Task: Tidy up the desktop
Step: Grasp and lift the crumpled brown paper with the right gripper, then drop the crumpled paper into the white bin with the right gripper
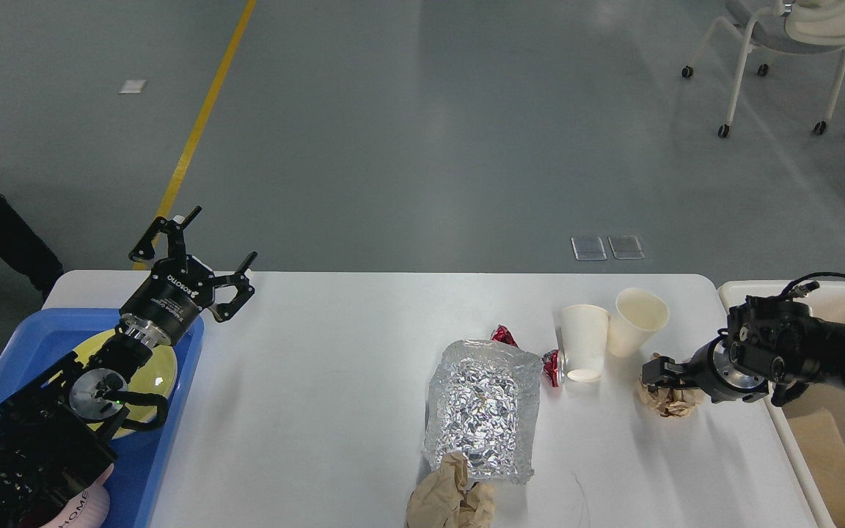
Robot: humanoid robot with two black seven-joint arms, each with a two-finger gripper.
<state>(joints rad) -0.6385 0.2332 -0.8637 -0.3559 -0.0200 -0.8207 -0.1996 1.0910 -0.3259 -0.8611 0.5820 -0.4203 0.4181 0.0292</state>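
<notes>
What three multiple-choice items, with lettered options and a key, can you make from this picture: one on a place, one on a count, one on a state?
1. Where does the crumpled foil tray lie?
A. in the blue tray
B. on the desktop
C. in the beige bin

2. How many white paper cups stand on the desktop?
A. one
B. two
C. four

3. How is the left gripper?
A. open, holding nothing
B. shut on a cup
C. shut on paper

Key: 1 B, the foil tray rests on the white top near its middle. 2 B, one paper cup and a second cup stand side by side. 3 A, its fingers are spread apart in the air.
</notes>
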